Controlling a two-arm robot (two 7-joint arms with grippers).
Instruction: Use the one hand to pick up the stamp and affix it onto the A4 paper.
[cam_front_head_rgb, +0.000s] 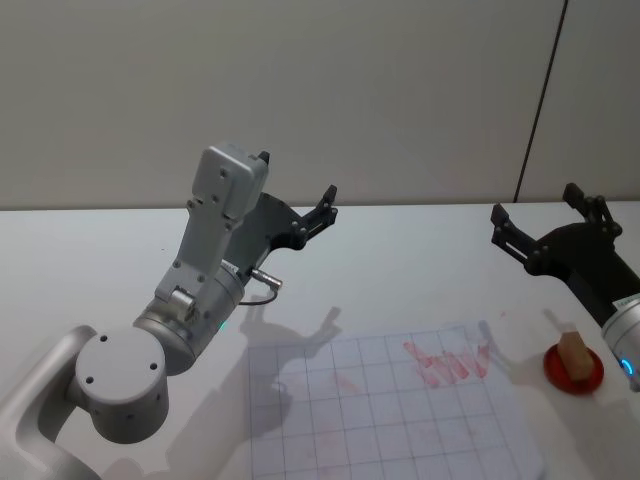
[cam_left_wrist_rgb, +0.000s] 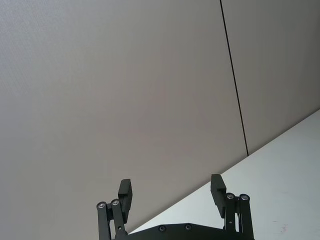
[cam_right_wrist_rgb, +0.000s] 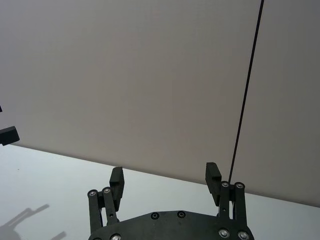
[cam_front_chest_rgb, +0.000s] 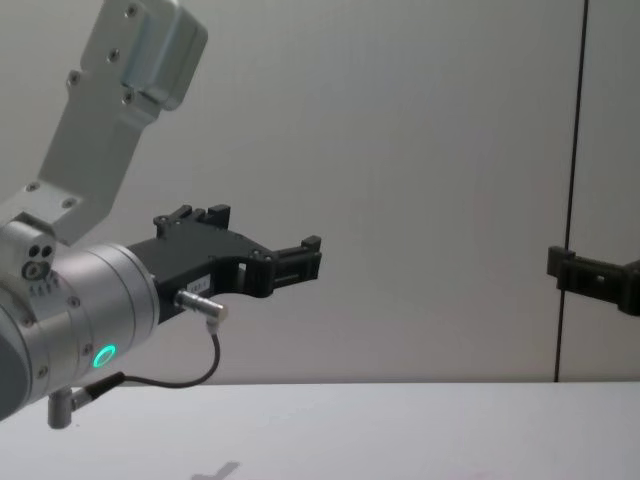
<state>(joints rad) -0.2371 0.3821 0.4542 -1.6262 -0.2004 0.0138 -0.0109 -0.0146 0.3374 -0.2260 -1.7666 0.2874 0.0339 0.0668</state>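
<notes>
Plain beige-grey wall (cam_front_head_rgb: 300, 90) behind, matte. Thin dark vertical seam (cam_front_head_rgb: 540, 100) splits wall panels on right side. White table (cam_front_head_rgb: 90, 250) meets wall at straight edge. Even light; soft shadows on tabletop.

The red marks (cam_front_head_rgb: 447, 362) on the A4 paper (cam_front_head_rgb: 390, 430) spell nothing legible.

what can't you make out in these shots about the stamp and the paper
- Stamp underside, head view: it rests on the red pad, so its printing face is hidden.
- Red marks on the paper, head view: too small and smeared to read.
- Paper's near edge, head view: cut off by the picture's bottom edge.
- Right gripper, chest view: cut off by the right edge.
</notes>
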